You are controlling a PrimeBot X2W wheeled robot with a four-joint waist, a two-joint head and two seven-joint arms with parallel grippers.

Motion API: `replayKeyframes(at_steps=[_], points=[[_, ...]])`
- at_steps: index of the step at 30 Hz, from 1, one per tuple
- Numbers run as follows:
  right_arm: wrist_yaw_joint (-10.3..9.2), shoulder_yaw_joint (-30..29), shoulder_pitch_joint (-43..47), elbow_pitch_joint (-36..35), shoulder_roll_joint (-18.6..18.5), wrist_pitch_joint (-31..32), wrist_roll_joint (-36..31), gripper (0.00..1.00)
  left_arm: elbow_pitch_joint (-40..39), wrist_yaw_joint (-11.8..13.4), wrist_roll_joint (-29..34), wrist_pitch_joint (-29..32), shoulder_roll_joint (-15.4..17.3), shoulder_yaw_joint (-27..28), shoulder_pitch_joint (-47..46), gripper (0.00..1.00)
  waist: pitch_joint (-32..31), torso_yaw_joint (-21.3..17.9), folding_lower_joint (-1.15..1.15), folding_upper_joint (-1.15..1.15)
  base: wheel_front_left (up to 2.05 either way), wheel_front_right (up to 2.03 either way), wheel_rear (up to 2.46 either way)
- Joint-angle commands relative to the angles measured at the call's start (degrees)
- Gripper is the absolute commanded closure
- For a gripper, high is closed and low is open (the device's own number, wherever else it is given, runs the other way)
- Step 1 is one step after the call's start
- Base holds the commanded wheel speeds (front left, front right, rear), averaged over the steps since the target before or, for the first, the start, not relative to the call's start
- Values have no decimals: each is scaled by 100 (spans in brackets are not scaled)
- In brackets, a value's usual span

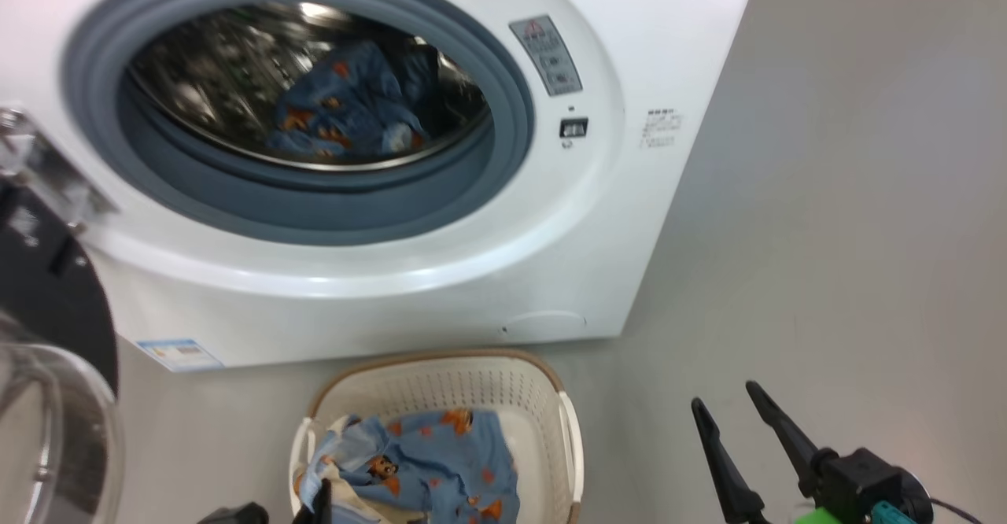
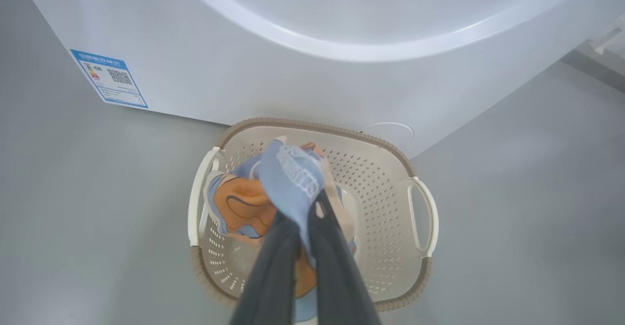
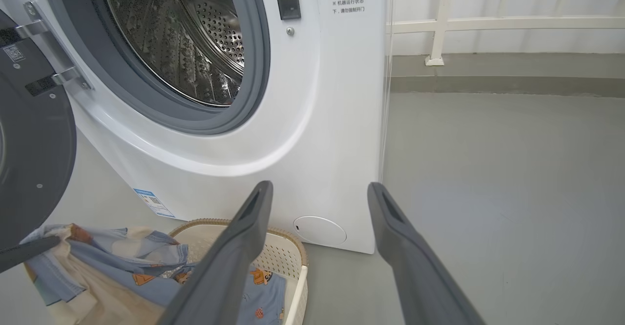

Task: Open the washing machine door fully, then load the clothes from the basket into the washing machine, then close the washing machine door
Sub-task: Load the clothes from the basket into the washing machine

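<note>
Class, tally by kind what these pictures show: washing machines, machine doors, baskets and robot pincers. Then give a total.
Washing machine: 1
Washing machine door: 1
Basket: 1
Pincers: 2 (left pincer, right pincer)
Total: 5

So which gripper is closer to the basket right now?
Left. The left gripper is just above the basket, shut on the clothes there. The right gripper stands open off to the basket's right, above the floor.
</note>
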Motion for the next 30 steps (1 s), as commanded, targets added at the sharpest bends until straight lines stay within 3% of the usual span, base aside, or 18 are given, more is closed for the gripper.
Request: replayKeyframes(at_steps=[1,15,30], points=[[16,139,61,-113,-60,-28,35,0,-282,75,133,-77,12,319,90,100,-534,269,0,0,0,0,0],[16,-20,553,-215,-175,-28,72,0,-2030,193,1335,-77,-212,1168,1245,100,-1192,210,0,0,0,0,0],[16,-202,805,-196,-150,-28,29,0,-2984,193,1774,-77,-273,1250,1630,100,-1367,194,0,0,0,0,0]])
